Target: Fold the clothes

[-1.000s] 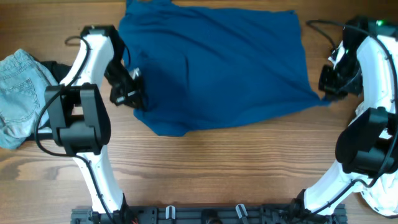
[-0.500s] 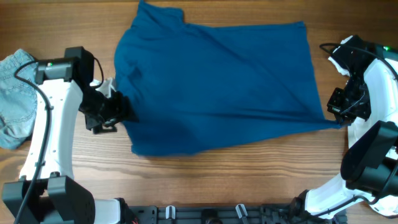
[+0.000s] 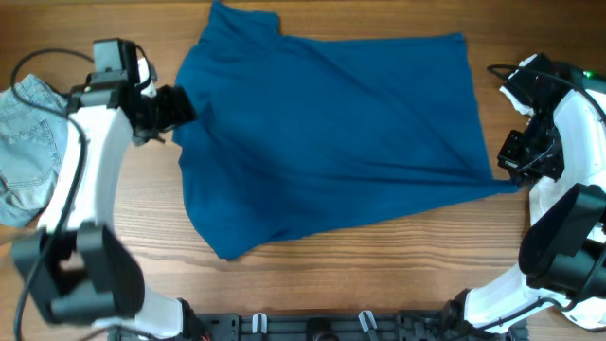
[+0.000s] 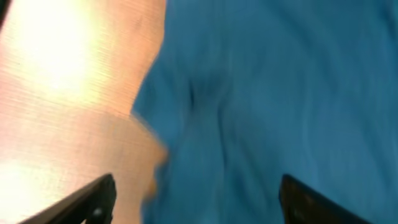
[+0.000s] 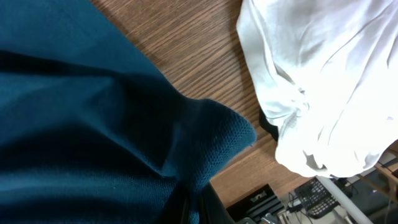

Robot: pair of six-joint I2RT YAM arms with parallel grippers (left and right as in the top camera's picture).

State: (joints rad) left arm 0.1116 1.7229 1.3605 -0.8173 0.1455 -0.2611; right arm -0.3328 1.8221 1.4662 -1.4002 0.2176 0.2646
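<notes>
Blue shirt (image 3: 331, 123) has one corner clamped in the right claw (image 3: 507, 170); the left claw (image 3: 182, 106) gapes empty. One-sided pulling may skew it.

Both arms are smooth white shells joined by chunky black cylindrical joints. The left arm (image 3: 83, 180) and right arm (image 3: 568, 133) each end in a black hand: left hand (image 3: 183, 105), right hand (image 3: 511, 159). A thin black cable (image 3: 43, 55) loops off the left arm and another cable (image 3: 494, 68) off the right. A green light (image 3: 585, 74) glows on the right arm.
</notes>
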